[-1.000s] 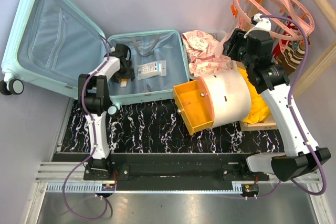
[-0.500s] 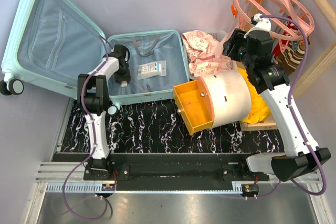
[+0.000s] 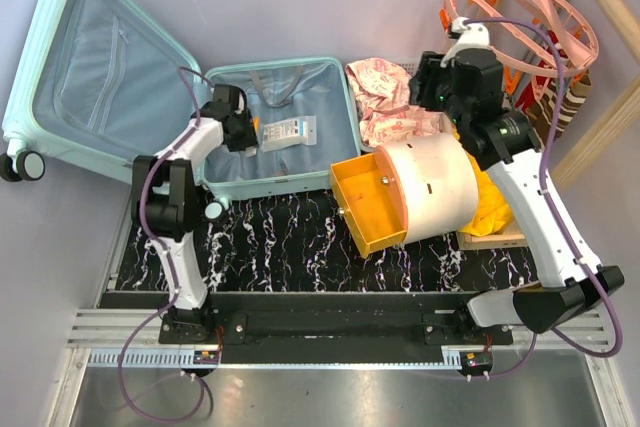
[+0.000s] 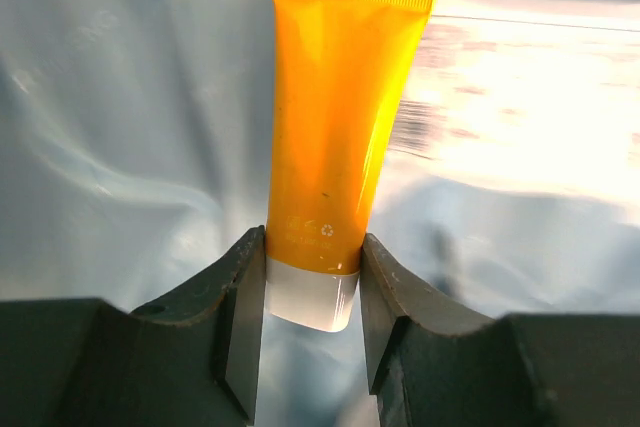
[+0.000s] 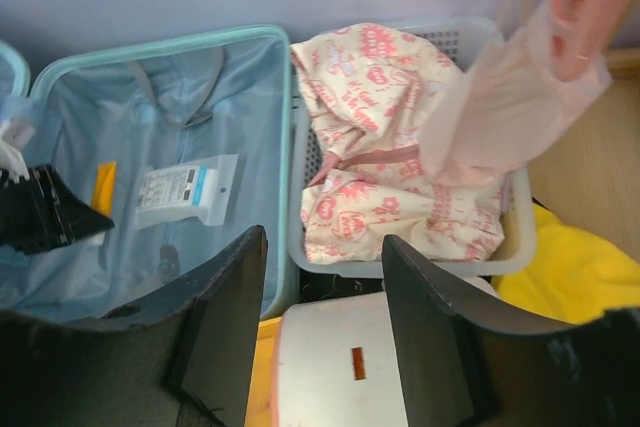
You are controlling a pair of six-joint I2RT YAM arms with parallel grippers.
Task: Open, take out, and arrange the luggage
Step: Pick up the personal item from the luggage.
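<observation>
Nearest the arm bases: the black marbled table (image 3: pixel 280 247), bare in the middle. On its right side a cream cylinder (image 3: pixel 435 182) lies on its side, its orange drawer (image 3: pixel 372 202) pulled out, just beside the near rim of the luggage.

The luggage (image 3: pixel 95 57) lies open at the back left. Its lid leans against the wall and its base half lies flat on the table, lining up.

The left fingers (image 4: pixel 240 317) are inside the base half, closed on an orange tube (image 4: pixel 335 127) at its white cap end. Whether the tube is off the lining cannot be told. A white sachet (image 3: pixel 288 133) lies just beside it.

The right fingers (image 5: pixel 225 337) are apart and hold nothing. They hang over a white mesh basket (image 5: pixel 505 252) of pink-printed cloth (image 5: pixel 390 127). A pink ring hanger (image 3: pixel 520 7) is just behind the right wrist.

Risks, as judged:
- The grip is only at the cap, so the long tube body could pivot or slide out on lifting.
- The tube tip could clip the luggage rim or the orange drawer on its way out.
- The right arm's cable could snag the hanger if that arm swings.
</observation>
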